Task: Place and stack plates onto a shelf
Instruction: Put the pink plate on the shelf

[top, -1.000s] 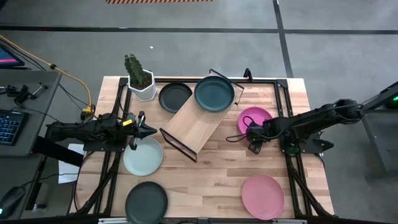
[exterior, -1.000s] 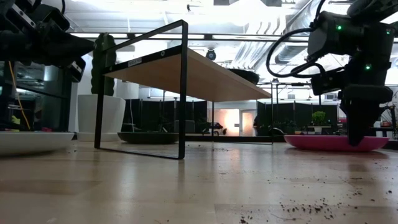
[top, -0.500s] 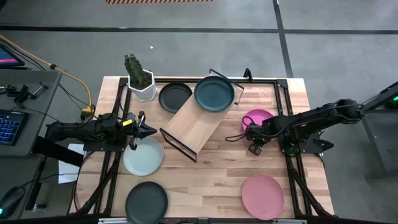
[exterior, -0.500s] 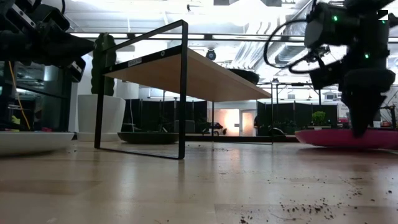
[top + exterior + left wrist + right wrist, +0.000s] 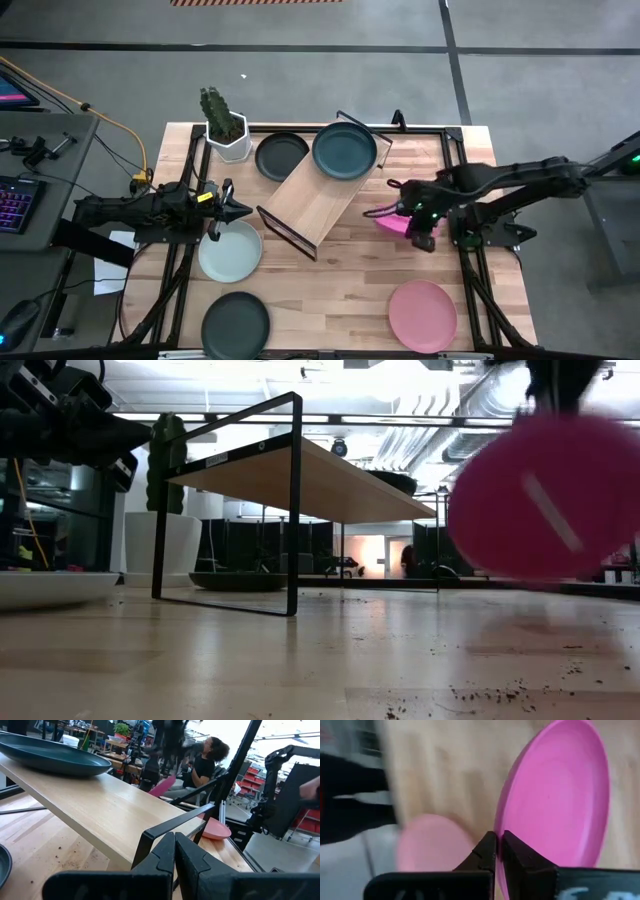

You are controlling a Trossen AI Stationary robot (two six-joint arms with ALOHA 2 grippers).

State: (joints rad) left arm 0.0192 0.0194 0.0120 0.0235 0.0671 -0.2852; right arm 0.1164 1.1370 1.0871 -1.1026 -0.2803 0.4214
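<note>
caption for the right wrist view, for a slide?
Right gripper fingers clamp the magenta plate by its rim, tilted above the table.

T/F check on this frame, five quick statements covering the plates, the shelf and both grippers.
1. The right gripper is shut on the magenta plate. True; the low view shows that plate off the table.
2. The shelf holds two plates. False: only the dark teal plate sits on it.
3. The left gripper holds the pale mint plate. False: it is shut on nothing and hovers well above that plate.
4. The light pink plate lies on the table near its front right corner. True.
5. The cactus pot stands on the shelf. False: it stands on the table, next to a dark grey plate.
</note>
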